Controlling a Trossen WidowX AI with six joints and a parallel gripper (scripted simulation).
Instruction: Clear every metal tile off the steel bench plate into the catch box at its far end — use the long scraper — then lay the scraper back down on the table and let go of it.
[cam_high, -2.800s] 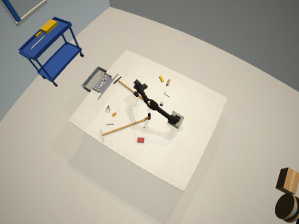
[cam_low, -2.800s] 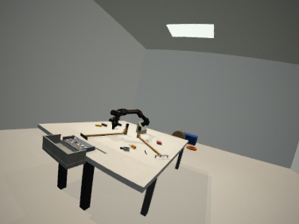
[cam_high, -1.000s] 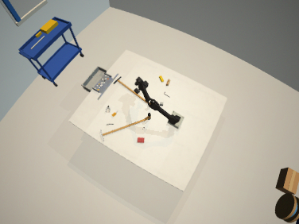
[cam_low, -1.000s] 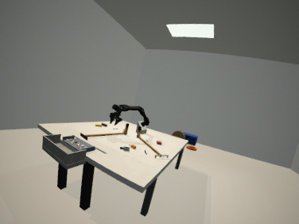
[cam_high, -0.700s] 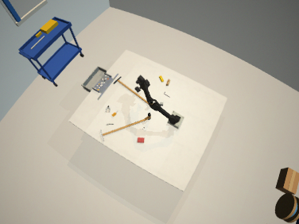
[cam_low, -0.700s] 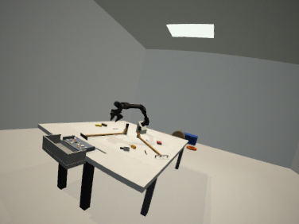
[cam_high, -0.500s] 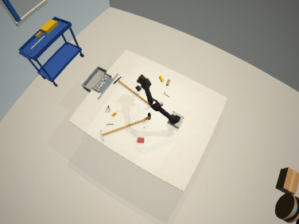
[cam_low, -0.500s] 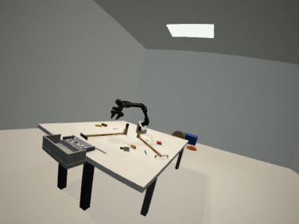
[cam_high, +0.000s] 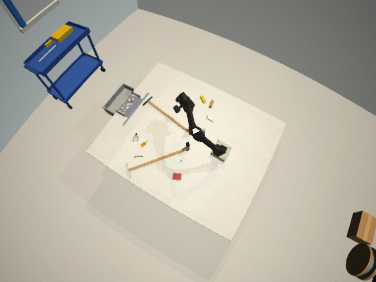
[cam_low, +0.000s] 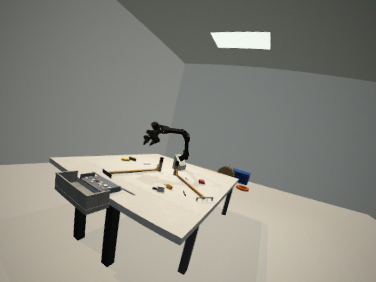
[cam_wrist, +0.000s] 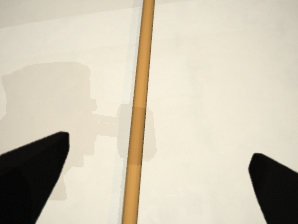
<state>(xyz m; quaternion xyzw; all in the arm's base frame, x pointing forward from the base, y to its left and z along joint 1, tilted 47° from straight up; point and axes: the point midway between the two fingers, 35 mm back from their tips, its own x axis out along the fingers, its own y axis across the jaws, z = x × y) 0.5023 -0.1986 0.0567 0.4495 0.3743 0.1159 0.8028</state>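
Note:
The long scraper (cam_high: 165, 113) (cam_low: 135, 171) (cam_wrist: 139, 110) lies on the table, its wooden handle pointing toward the arm base and its dark blade (cam_high: 147, 100) beside the steel plate. My gripper (cam_low: 148, 142) (cam_wrist: 161, 151) is wide open and empty, above the table; in the wrist view the handle runs below, between the fingertips. Several small metal tiles (cam_high: 128, 104) (cam_low: 97, 181) are on the plate at the table edge. The grey catch box (cam_high: 111, 104) (cam_low: 90, 204) sits at its far end. Whether tiles lie inside the box is too small to tell.
A second long wooden-handled tool (cam_high: 157, 159) with a rake-like head lies across the table. A red block (cam_high: 177, 176) (cam_low: 201, 181), an orange item (cam_high: 144, 144) (cam_low: 168, 186) and a yellow item (cam_high: 202, 99) lie around. A blue cart (cam_high: 75, 80) stands beyond the table.

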